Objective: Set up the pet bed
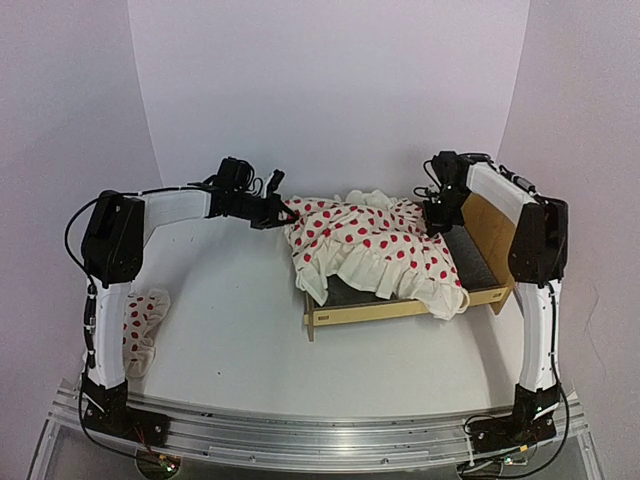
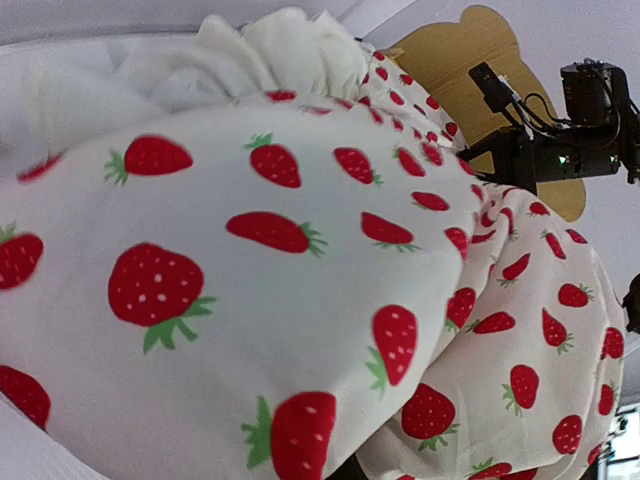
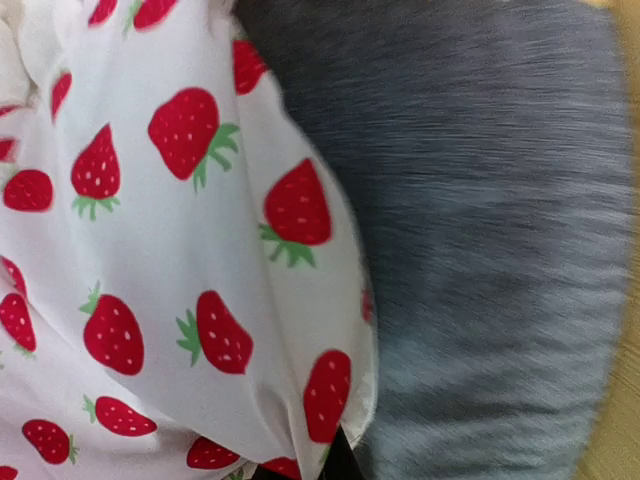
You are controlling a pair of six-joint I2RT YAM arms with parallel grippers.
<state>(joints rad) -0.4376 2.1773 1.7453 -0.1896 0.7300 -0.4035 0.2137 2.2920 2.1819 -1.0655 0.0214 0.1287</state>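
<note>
White worktop [image 1: 230, 340], pet bed [image 1: 400, 310] sits centre-right w/ strawberry blanket [image 1: 370, 240] bunched on it, left fingers [image 1: 272, 213] & right fingers [image 1: 437, 218] each pinching its far edge. I'd lift both evenly, keep it taut, drape flat imo.

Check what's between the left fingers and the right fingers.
The strawberry-print cloth fills the whole stretch, bunched over the pet bed, from the left fingers to the right fingers. The top view shows it.
</note>
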